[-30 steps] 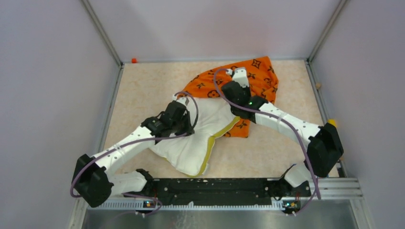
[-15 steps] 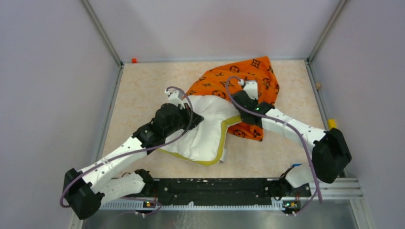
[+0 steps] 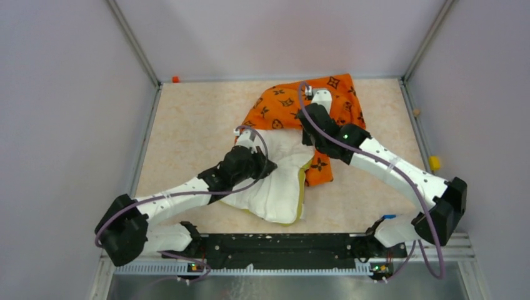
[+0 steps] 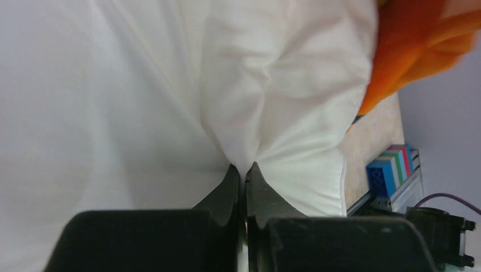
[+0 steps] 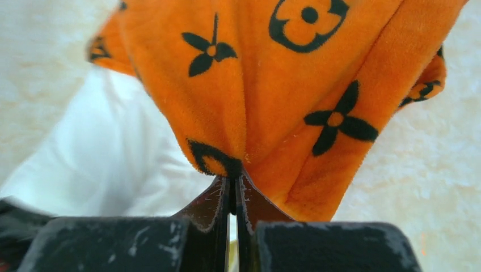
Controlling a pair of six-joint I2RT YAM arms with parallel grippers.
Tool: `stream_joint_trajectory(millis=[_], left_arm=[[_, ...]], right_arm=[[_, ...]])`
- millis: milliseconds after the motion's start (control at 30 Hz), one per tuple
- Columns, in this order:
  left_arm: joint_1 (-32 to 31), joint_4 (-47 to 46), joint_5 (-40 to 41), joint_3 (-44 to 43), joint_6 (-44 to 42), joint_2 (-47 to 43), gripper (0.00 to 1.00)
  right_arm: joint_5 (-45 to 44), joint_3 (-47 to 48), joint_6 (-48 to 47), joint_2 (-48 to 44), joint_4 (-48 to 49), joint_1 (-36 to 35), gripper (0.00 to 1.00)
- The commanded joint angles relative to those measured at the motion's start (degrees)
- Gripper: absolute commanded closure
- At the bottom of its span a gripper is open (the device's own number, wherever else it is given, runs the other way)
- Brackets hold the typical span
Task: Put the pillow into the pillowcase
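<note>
Nearest the arm bases, the pillow [image 3: 275,187] lies on the table [image 3: 187,125] at about 6 o'clock from the table's middle. Its yellow trim [image 3: 302,187] runs along the exposed near-right edge, and this near half is outside the sack. Just beyond, the left gripper [image 4: 244,170] is pinched tight on a fold of the pillow's white cover, toward its 10 o'clock side. The pillow's far half runs under the orange pillowcase [image 3: 284,106], whose mouth drapes across it. Farther out, toward 1 o'clock, the right gripper [image 5: 233,180] is clamped on a bunched fold at what looks like the pillowcase's edge, lifting it.

The insertion looks roughly half done. To do it well, the left arm should probably push toward 1 o'clock along the sack's length. The right arm should hold the mouth raised and draw it toward 7 o'clock, so the cloth slides over the pillow rather than bunching. Both pinches are thin and could slip, so slow, opposed motion seems wise.
</note>
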State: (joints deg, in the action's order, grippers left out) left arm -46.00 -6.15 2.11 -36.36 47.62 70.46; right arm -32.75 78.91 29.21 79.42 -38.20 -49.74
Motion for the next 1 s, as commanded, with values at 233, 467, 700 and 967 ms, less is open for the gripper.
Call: stream_joint_trajectory(millis=[233,467,700,967], left_arm=[[-0.3,-15.5,1.0,-7.9,-2.1,0.9,1.0],[3.3,-18.0,4.9,-2.0,-2.8,-4.0,1.0],[8.0,-11.5,8.2,-3.4,-8.5,-12.9,1.0],[8.1,8.9,14.9,3.0,-0.1,-17.3,1.0]], right_arm=[[-1.6,10.7,-0.6,1.9,-9.3,-0.6,1.0],[8.2,-0.6,3.3,3.9,-2.6,0.0,1.0],[11.3,-0.6,3.7,9.6,1.2,-5.4,1.0],[8.7,5.6,-5.7,8.5,-2.1,-2.0,0.39]])
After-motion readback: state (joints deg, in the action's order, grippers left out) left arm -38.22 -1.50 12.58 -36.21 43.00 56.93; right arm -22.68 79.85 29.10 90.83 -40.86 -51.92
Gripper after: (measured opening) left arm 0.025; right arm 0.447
